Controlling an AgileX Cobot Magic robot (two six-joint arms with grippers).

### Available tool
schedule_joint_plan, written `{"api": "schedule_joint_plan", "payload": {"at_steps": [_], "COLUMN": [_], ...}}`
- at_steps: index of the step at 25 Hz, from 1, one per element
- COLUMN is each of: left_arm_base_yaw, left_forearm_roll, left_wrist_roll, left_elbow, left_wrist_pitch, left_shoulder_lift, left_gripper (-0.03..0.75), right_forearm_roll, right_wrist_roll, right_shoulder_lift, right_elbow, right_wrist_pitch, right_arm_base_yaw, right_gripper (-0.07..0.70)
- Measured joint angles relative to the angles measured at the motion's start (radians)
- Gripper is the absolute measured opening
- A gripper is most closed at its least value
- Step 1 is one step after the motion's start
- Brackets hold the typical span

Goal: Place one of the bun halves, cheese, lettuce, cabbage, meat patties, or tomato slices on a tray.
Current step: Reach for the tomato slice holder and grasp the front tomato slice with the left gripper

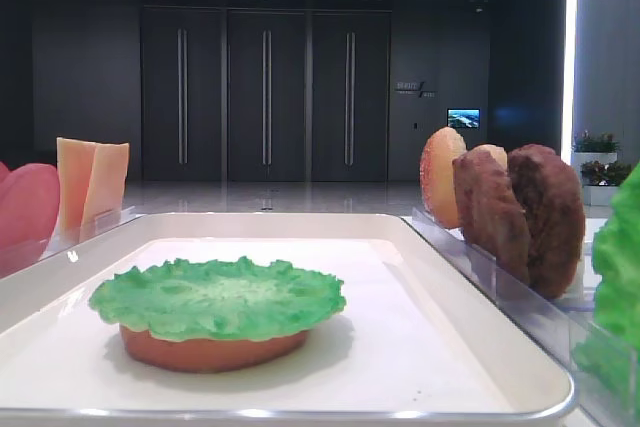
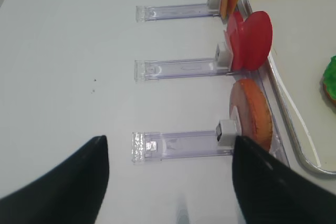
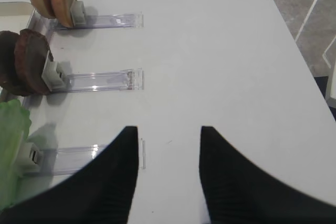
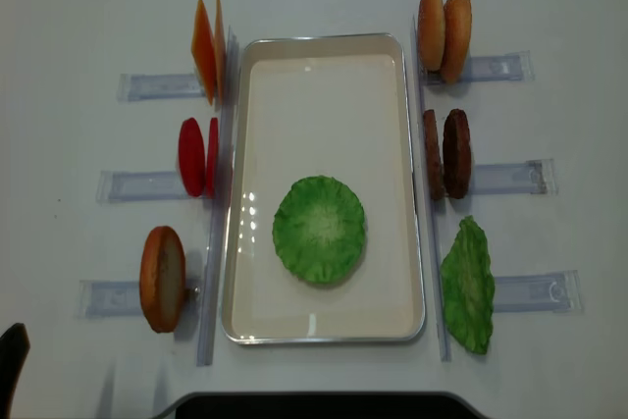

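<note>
Lettuce (image 4: pixel 319 229) lies atop bun half (image 1: pixel 205 349) inside tray (image 4: pixel 324 61), near its front end. Left gripper (image 2: pixel 170 153) spread wide left of tray, holding nothing; right gripper (image 3: pixel 169 145) spread, empty, right of tray.

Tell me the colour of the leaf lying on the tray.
Bright green, paler at the centre: the lettuce shows best in the overhead exterior view, lying on the white tray.

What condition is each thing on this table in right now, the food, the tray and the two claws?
tray: flat, holding a stack.
lettuce: lying on a bun half in the tray.
tomato slices: upright in holder.
cheese: upright in holder.
meat patties: upright in holder.
left gripper: open, empty.
right gripper: open, empty.
</note>
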Motion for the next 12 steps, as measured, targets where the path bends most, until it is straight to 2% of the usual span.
{"api": "schedule_joint_plan", "payload": {"at_steps": [12], "left_arm_base_yaw": [0.000], "left_forearm_roll": [0.000], "left_wrist_roll": [0.000], "left_elbow": [0.000], "left_wrist_pitch": [0.000], "left_shoulder_lift": [0.000], "left_gripper": [0.561], "right_forearm_roll": [0.000], "right_wrist_roll": [0.000], "right_shoulder_lift": [0.000], "right_elbow": [0.000], "right_wrist_pitch": [0.000], "right_arm_base_yaw": [0.000], "right_gripper": [0.274]}}
